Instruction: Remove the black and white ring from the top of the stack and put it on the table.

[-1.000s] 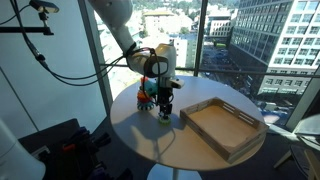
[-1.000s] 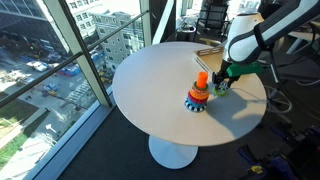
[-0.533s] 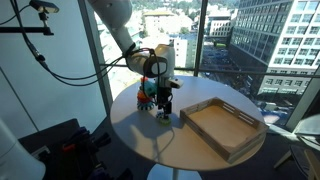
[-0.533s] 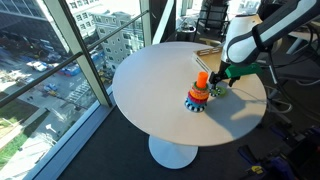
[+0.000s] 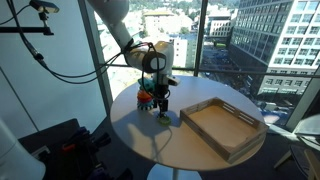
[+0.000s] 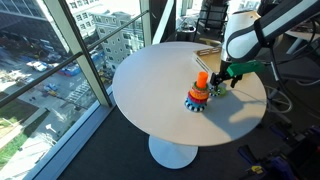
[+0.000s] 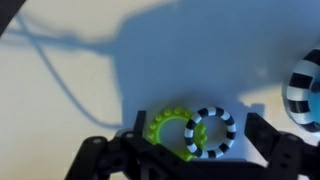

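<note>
black and white ring (image 7: 231,132) on table (image 7: 100,90), between spread hand (image 7: 197,138) fingers

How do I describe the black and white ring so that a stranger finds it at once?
On the round white table, close beside the stack, two small rings overlap, one resting partly on the other. The black and white ring is the striped one; its neighbour, the yellow-green ring, is one plain colour.
</note>
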Motion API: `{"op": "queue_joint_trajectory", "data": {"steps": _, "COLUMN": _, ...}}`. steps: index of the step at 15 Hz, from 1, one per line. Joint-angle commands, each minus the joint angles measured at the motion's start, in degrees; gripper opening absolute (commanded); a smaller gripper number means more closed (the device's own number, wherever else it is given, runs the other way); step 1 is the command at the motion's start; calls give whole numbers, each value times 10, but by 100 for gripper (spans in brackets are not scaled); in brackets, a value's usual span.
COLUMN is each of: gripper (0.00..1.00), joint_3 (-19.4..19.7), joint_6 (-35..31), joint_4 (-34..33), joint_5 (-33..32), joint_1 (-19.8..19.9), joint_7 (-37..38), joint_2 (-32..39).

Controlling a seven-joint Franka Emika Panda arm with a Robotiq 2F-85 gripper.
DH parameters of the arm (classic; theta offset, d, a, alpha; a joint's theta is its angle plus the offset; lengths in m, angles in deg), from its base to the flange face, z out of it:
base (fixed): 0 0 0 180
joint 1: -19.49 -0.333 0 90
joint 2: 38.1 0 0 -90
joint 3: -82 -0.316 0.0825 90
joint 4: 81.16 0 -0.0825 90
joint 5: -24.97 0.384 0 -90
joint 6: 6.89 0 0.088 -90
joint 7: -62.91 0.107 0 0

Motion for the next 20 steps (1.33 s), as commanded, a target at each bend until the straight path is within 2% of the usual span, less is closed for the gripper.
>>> {"op": "queue_joint_trajectory", "data": {"steps": 1, "gripper": 100, "joint_3": 1, "joint_6": 65, "joint_4": 13, "joint_5": -1, "joint_1": -4, "joint_7": -15, "joint_2": -52}}
{"op": "queue_joint_trajectory", "data": {"steps": 7, "gripper": 100, "joint_3": -2, "joint_6": 148, "joint_4": 31, "joint_5": -15, "joint_1": -7, "joint_7": -11, "joint_2": -136}}
{"op": "queue_joint_trajectory", "data": {"steps": 13, "gripper": 100, "joint_3": -24, "joint_6": 229, "joint_4": 47, "joint_5": -23, "joint_1": -8, "joint_7": -48, "joint_2": -225}}
{"op": "queue_joint_trajectory", "data": {"steps": 20, "gripper": 100, "joint_3": -54, "joint_6": 271, "joint_4": 77, "joint_5": -36, "joint_1": -10, "joint_7": -47, "joint_2": -335}}
